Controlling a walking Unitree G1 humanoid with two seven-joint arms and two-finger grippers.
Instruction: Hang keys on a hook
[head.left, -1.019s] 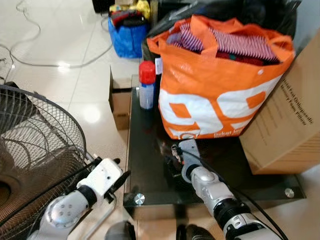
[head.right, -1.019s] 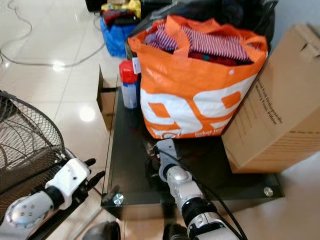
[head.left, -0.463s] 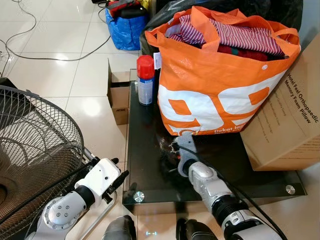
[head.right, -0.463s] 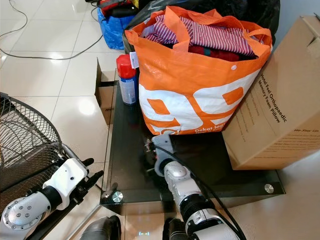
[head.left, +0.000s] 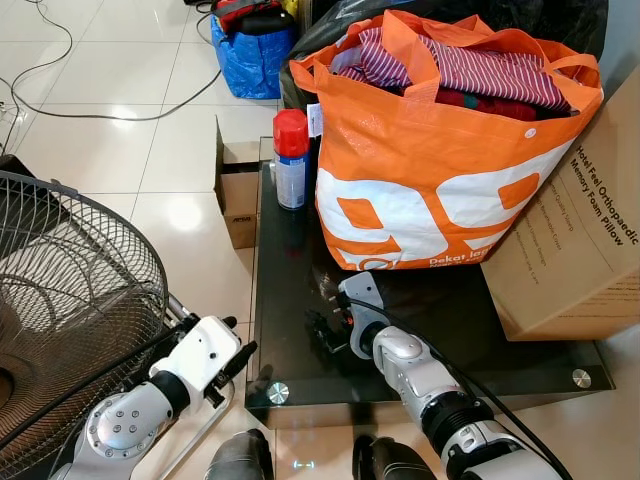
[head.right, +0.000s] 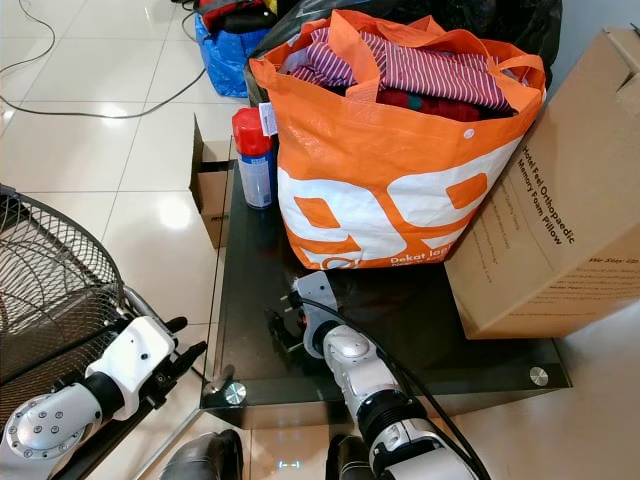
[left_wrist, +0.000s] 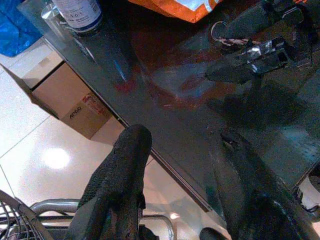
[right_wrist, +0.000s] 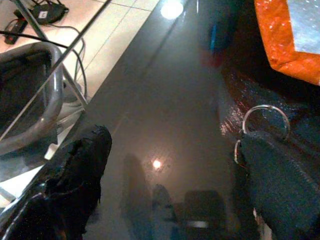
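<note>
Black glass table (head.left: 470, 330) carries an orange bag (head.left: 440, 190) stuffed with striped cloth, upright. Red-capped spray can (head.left: 292, 160) stands just beside the bag. Cardboard box (head.left: 580, 250) leans against the bag's other side. Wire fan guard (head.left: 70, 300) and blue bag (head.left: 250, 55) on tiled floor.

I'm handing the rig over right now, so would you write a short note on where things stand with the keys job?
Right gripper: open, low over the black glass table, in front of the orange bag. One finger sits right beside the key ring, which lies on the glass near the bag's base; nothing is gripped.
Left gripper: open, holding nothing, off the table's front-left corner beside the fan.
Done: the right arm has reached the keys.
Left: close on the key ring, lift it, find the hook and hang the keys on it.
</note>
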